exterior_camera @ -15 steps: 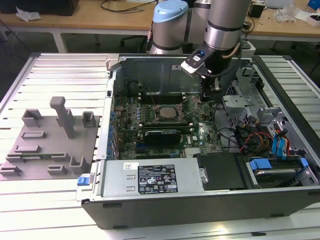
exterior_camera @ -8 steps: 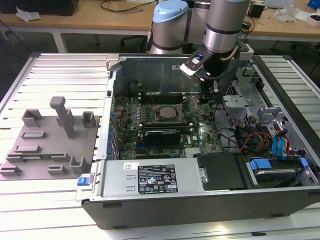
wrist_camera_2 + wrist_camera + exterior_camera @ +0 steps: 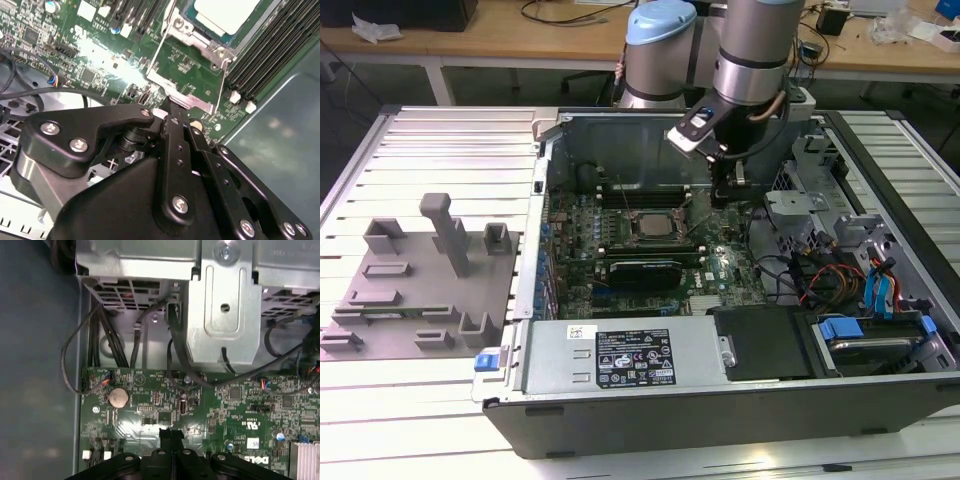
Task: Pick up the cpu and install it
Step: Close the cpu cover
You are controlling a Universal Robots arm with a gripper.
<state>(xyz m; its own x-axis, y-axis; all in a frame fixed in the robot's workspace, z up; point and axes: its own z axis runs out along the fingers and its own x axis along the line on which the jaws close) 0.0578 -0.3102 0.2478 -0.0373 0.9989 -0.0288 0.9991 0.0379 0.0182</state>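
In the first wrist view the gripper [image 3: 171, 434] is seen with its fingers pressed together and, as far as can be made out, nothing pinched between them, set low over the green motherboard [image 3: 200, 405]. The cpu [image 3: 648, 226] is found toward the exterior view's left of it, near the middle of that frame. It lies flat inside the socket frame [image 3: 192, 42], well apart from the fingertips, and its square outline gives no long axis. Farther back, the arm [image 3: 750, 60] is held nearly upright in the upper centre-right, with the wrist pointed straight down.

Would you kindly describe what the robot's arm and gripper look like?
The arm has silver-grey tube links and light-blue joint caps, with a black cable at its wrist. The gripper is a black linkage with silver screws.
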